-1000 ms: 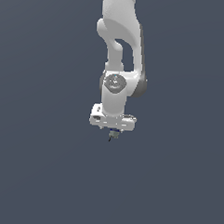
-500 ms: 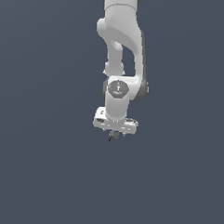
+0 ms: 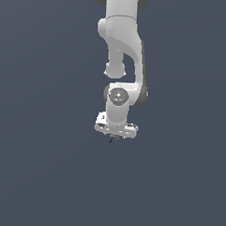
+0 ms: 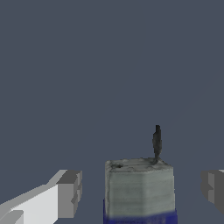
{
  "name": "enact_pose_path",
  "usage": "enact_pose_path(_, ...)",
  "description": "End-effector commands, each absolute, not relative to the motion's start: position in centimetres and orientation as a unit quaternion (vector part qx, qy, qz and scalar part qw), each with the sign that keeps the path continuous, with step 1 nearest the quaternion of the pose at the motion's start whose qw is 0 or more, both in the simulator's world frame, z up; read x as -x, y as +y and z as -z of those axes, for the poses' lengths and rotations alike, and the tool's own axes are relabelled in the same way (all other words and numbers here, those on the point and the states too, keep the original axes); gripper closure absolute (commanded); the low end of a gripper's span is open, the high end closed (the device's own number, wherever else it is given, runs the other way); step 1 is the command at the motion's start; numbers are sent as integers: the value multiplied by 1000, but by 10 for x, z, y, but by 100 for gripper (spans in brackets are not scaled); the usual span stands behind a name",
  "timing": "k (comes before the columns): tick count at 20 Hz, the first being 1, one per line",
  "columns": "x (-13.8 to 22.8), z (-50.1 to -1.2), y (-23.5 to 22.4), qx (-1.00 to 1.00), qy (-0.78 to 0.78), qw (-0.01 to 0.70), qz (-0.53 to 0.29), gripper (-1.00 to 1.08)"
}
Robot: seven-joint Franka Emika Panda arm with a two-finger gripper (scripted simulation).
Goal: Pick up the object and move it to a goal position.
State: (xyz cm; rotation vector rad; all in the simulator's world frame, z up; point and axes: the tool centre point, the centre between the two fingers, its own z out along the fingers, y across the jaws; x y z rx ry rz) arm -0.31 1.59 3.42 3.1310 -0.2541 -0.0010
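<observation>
While pincer (image 4: 141, 188) stands open, grey object (image 4: 139, 188) between its fingers (image 4: 70, 192), neither touching

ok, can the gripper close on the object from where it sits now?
Probably yes. In the wrist view the object sits between the open jaws of the gripper, a clear gap on each side and nothing else in between.

Under the gripper (image 3: 114, 136) the object (image 3: 112, 139) is a mere speck, shape unreadable; the wrist view's edge crops its blue part.
</observation>
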Motion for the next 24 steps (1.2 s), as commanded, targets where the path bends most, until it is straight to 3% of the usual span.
enact_pose_path(1,4,-22,16,-997,-81,0,0,-92)
enact_pose_path(7,2,-13,16,-997,-82,0,0,-92)
enact_pose_path(8,2,-13,16,-997,-82,0,0,108)
enact_pose_path(24,3,-14,31,-997,-82,0,0,108)
